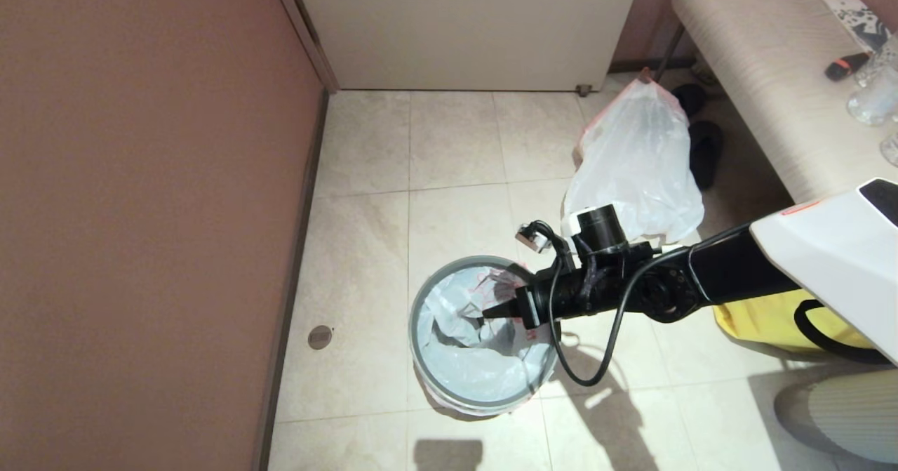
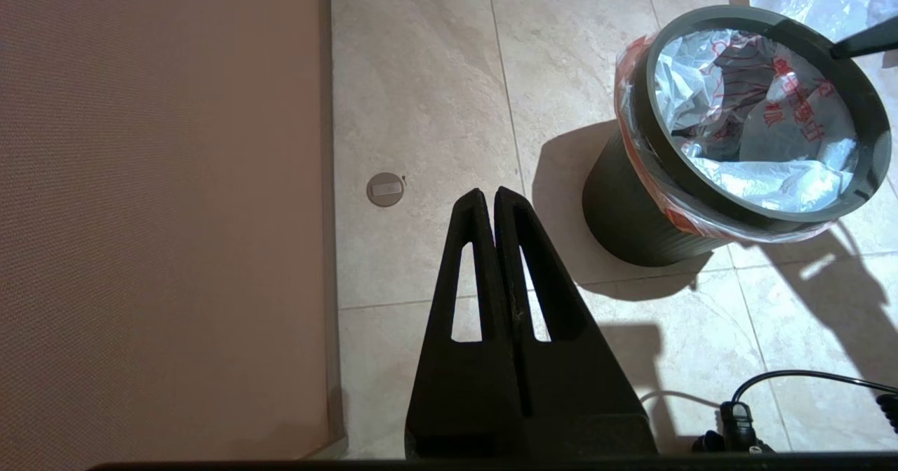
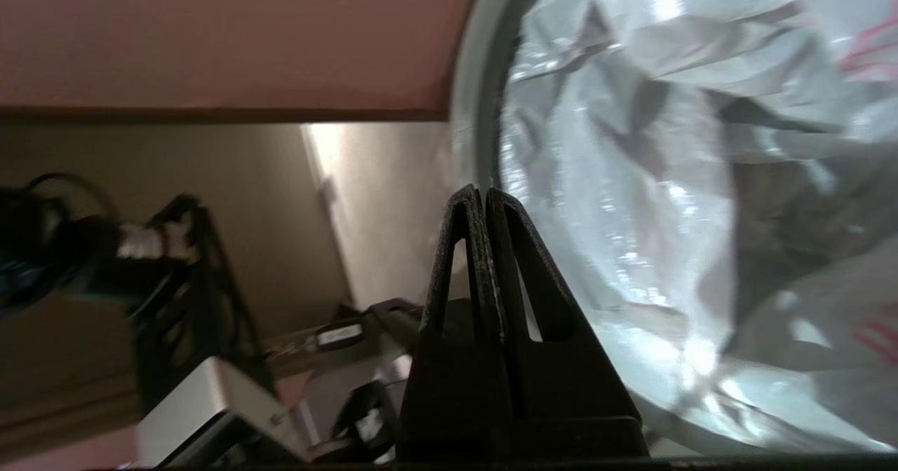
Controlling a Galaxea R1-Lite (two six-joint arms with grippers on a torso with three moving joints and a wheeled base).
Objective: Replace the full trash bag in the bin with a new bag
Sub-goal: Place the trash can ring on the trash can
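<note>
We see one bin (image 1: pixel 484 394) on the tiled floor (image 1: pixel 449 148), lined with the new bag (image 1: pixel 463 348), its hem folded out under the grey ring (image 2: pixel 649 106). Our right pincer (image 1: pixel 491 311) hangs over the bin's mouth, fingers pressed together, empty. Our left pincer (image 2: pixel 489 194) sits parked near the wall (image 1: pixel 140 176), also pressed together. One full bag (image 1: pixel 635 166) stands behind the bin beside the desk (image 1: pixel 758 71), with two slippers (image 1: pixel 705 151) between. A yellow bag (image 1: pixel 772 316) lies under the arm.
</note>
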